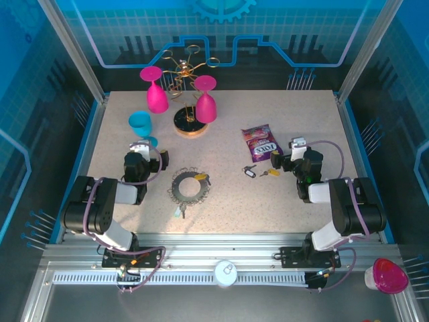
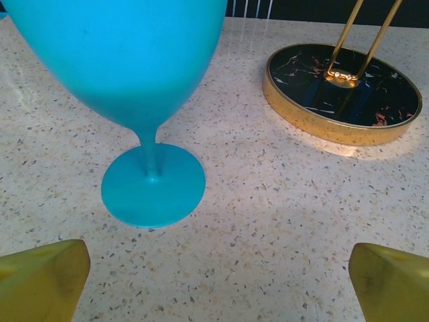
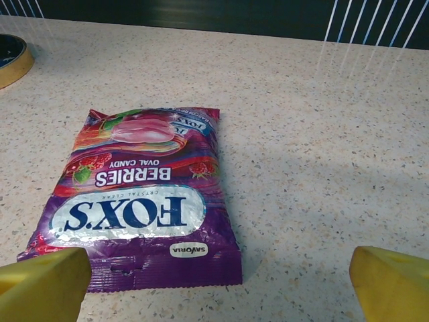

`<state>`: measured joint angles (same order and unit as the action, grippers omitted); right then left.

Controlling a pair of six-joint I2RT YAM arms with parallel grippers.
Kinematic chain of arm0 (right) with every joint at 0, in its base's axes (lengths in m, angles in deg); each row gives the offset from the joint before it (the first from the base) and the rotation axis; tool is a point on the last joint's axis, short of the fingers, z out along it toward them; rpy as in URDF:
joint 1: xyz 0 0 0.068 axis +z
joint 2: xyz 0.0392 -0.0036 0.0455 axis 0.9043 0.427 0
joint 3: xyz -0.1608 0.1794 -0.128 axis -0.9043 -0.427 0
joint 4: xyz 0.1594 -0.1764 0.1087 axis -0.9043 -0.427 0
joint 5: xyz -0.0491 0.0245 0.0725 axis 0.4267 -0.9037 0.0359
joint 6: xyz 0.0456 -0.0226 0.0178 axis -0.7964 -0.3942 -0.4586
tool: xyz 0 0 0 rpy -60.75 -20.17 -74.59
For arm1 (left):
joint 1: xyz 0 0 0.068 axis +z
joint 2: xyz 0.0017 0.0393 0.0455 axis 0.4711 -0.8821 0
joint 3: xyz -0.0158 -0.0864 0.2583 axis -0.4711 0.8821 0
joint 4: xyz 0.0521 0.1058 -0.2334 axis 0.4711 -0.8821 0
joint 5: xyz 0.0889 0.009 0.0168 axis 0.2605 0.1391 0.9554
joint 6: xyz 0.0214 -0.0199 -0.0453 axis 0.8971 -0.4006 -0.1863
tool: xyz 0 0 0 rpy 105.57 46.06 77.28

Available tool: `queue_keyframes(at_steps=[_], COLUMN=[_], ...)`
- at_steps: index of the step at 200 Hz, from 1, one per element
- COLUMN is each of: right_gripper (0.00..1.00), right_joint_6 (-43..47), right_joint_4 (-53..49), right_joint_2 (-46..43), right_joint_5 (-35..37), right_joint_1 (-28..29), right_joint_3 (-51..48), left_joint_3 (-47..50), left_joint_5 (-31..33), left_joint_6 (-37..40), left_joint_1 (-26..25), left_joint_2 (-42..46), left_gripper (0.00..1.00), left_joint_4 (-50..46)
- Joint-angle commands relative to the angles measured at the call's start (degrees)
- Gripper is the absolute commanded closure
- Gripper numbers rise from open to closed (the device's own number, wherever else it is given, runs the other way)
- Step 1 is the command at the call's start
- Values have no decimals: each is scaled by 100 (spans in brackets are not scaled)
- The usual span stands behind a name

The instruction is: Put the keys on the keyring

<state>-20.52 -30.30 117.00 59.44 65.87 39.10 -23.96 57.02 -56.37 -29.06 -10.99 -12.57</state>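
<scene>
My top camera looks down on the whole table (image 1: 234,221) from high behind. My left wrist camera sits low, facing the goblet (image 2: 134,67) close up; my right wrist one faces the candy bag (image 3: 134,201). The top view shares both.

Flat grey keyring (image 1: 175,188), keys (image 1: 250,172) nearby

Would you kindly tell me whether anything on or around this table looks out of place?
Mostly tidy, but a pink cup lies tipped on its side off the table, past its near right corner. A purple candy bag also sits beside two loose keys, unrelated to the job.
</scene>
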Motion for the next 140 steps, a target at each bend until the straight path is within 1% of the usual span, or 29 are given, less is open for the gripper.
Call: queue_keyframes(at_steps=[1,13,28,32,43,52,64,77,84,91,100,108,122,140], right_gripper=[0,0,0,2,7,12,12,14,16,17,19,22,27,29], right_joint_6=[19,15,-71,-138,-357,-338,-599,-1302,-1651,-2066,-2470,-2669,-2722,-2546], right_joint_4=[-386,-916,-1622,-1783,-2245,-2644,-3256,-4000,-4454,-4917,-5301,-5423,-5470,-5698], right_joint_2=[-503,-863,-1325,-1442,-1771,-2054,-2401,-2710,-2838,-2969,-3089,-3163,-3238,-3195], right_joint_5=[-46,148,467,567,665,670,971,1119,1066,1004,801,502,115,-38], right_joint_1=[-1,46,215,276,430,579,751,818,840,852,882,918,1090,1404], right_joint_3=[145,257,377,400,447,512,644,797,902,1012,1062,1020,944,1011], left_joint_3=[-154,-192,-164,-159,-204,-286,-434,-590,-691,-822,-978,-1081,-1256,-1425], left_joint_5=[-8,63,-74,-92,-105,-202,-400,-715,-903,-934,-862,-725,-574,-493], left_joint_6=[-38,-54,-37,-92,-459,-799,-1268,-1744,-1940,-2136,-2206,-2210,-2204,-2474], left_joint_1=[50,44,34,35,34,34,36,34,14,-61,-270,-533,-954,-1306], left_joint_2=[687,1077,1530,1660,2027,2296,2543,2691,2728,2746,2776,2803,2804,2795], left_gripper=[1,1,1,1,1,1,1,1,2,3,4,4,4,4], left_joint_4=[-416,-796,-1066,-1159,-1529,-1917,-2425,-2958,-3281,-3668,-4118,-4412,-4841,-5362])
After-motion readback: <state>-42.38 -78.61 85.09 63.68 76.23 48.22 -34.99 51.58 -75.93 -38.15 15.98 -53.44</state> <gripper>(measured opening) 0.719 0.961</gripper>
